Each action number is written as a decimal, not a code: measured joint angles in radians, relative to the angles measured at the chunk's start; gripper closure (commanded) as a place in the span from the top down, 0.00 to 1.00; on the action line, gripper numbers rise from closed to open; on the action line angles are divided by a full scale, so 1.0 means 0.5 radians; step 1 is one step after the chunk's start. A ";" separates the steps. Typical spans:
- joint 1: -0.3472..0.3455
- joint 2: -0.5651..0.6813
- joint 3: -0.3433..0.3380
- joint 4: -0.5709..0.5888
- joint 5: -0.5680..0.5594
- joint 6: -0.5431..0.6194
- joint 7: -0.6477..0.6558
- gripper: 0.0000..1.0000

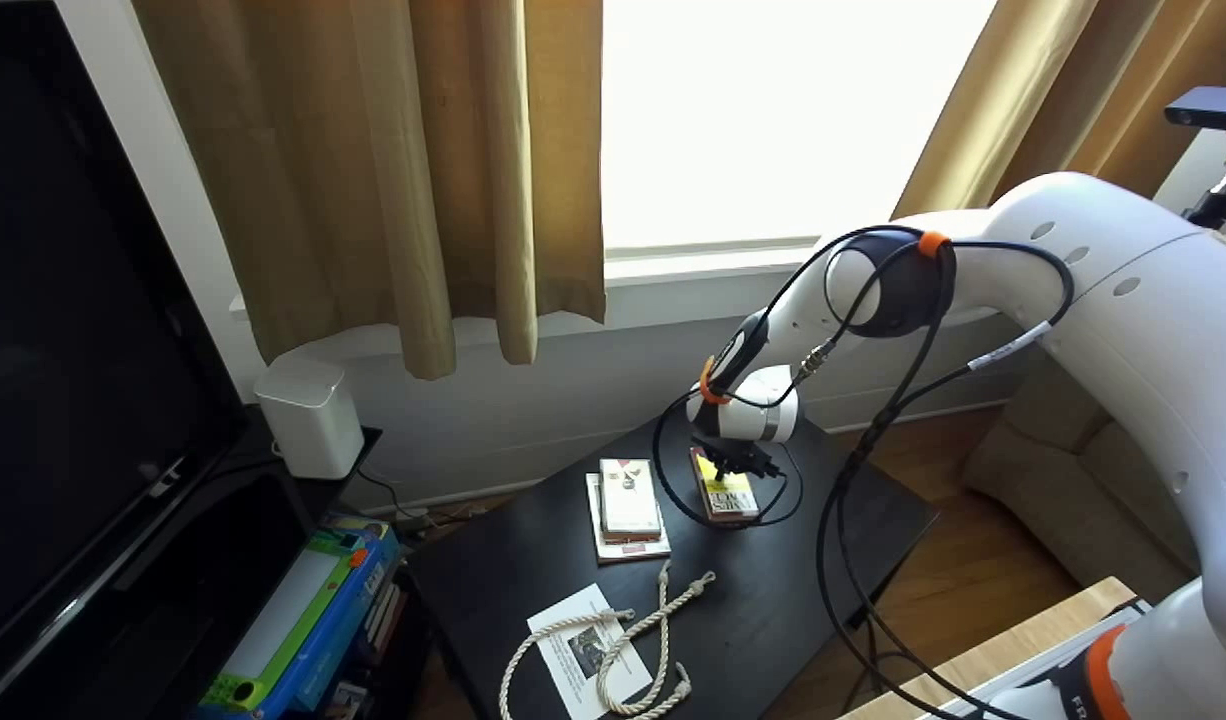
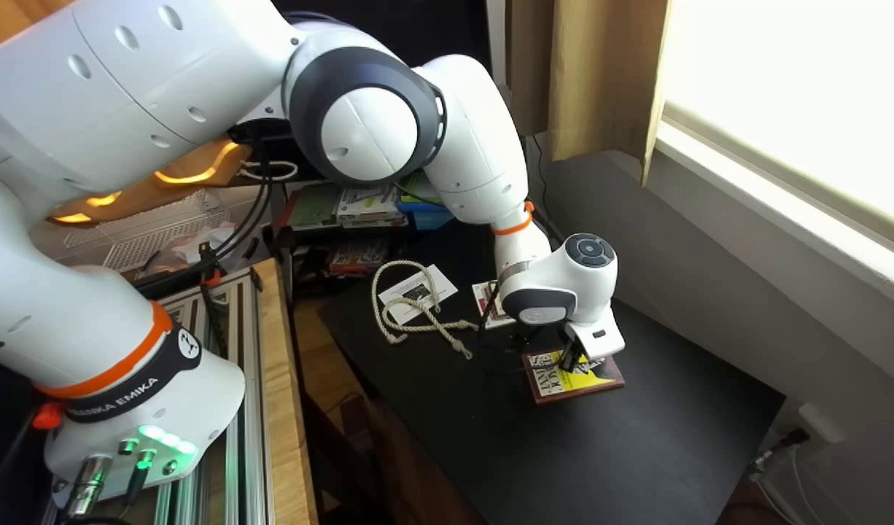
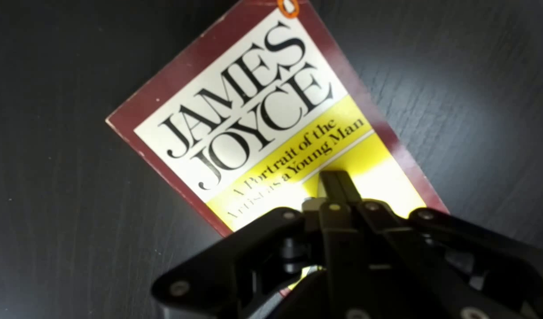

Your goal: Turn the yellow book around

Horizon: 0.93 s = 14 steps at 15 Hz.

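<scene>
The yellow book [image 3: 254, 110] has a bright yellow and white cover with a maroon border and large black lettering. It lies flat, cover up, on the dark table, and shows in both exterior views [image 1: 730, 497] [image 2: 582, 379]. My gripper [image 3: 339, 177] points down at the yellow part of the cover. Its two fingers are together with nothing between them. The fingertips also show over the book in both exterior views [image 1: 720, 476] [image 2: 568, 363]. They are at or just above the cover; I cannot tell whether they touch. The gripper hides the book's lower part in the wrist view.
A cream book with a reddish mark [image 1: 630, 497] lies on a larger book [image 1: 613, 550] beside the yellow book. A printed sheet [image 1: 573, 600] and a looped rope [image 1: 663, 640] lie on the dark table [image 1: 763, 590]. The window wall stands behind.
</scene>
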 measured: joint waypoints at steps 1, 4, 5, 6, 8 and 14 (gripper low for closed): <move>0.000 0.000 0.000 0.000 0.001 0.000 0.001 0.01; 0.000 0.000 0.000 0.000 0.001 0.000 0.001 0.00; 0.000 -0.002 0.000 0.003 0.001 0.001 0.001 0.00; -0.002 0.000 0.000 0.011 0.001 -0.007 0.001 0.00; -0.011 0.007 -0.002 0.028 0.011 -0.027 0.017 0.00; 0.006 0.009 -0.030 0.025 0.119 -0.027 0.254 0.00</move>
